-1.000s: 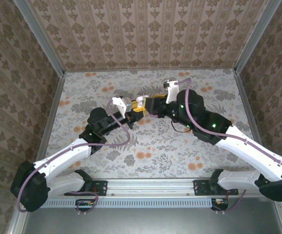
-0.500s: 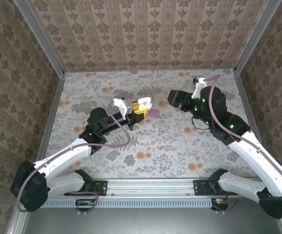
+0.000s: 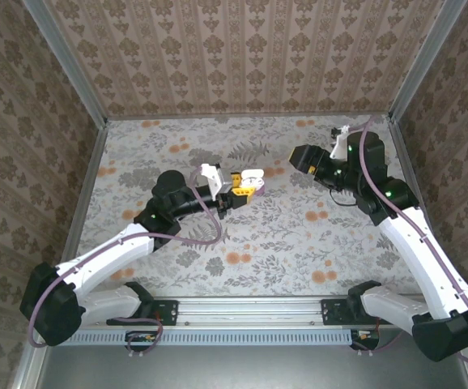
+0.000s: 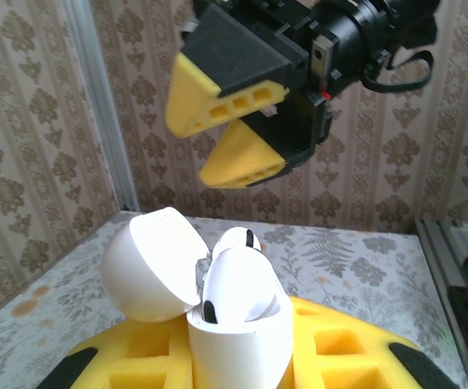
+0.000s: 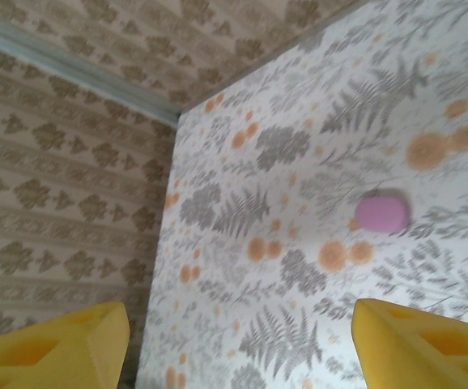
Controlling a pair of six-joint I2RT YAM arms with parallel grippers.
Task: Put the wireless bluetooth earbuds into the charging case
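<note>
White plastic earbuds (image 4: pixel 238 284), two of them w/ small black spots, sit in the white rounded charging case (image 4: pixel 242 352). One is at the front of the case mouth, the other pokes up just behind it, and both rise above the rim. The case's domed lid (image 4: pixel 149 263) is hinged open and tipped to the left in the left wrist view.

The case body stands upright btwn the yellow foam-like fingers (image 4: pixel 339 348) of the left gripper (image 4: pixel 242 365), which is clamped narrow on it. In the top view the left gripper (image 3: pixel 240 185) holds the case (image 3: pixel 253 177) approx. mid-table, a bit toward the far wall. The case is well off the surface.

The right gripper (image 4: pixel 187 150), black w/ yellow wedge-shaped fingers, hangs beyond and above the case in the left wrist view. Its jaws are apart w/ nothing btwn them. Its own camera shows the two yellow fingertips at the bottom corners, set wide, w/ the right gripper (image 5: pixel 242 348) over bare table. From the top, the right gripper (image 3: pixel 292 157) is right of the case, apart from it, not touching.

A small pink rounded oval piece (image 5: pixel 380 213) lies flat on the floral-patterned tabletop (image 3: pixel 258 243), alone, w/ nothing touching it. Patterned wallpaper walls (image 3: pixel 242 57) w/ metal corner posts (image 3: pixel 72 61) close in the table on 3 sides.
</note>
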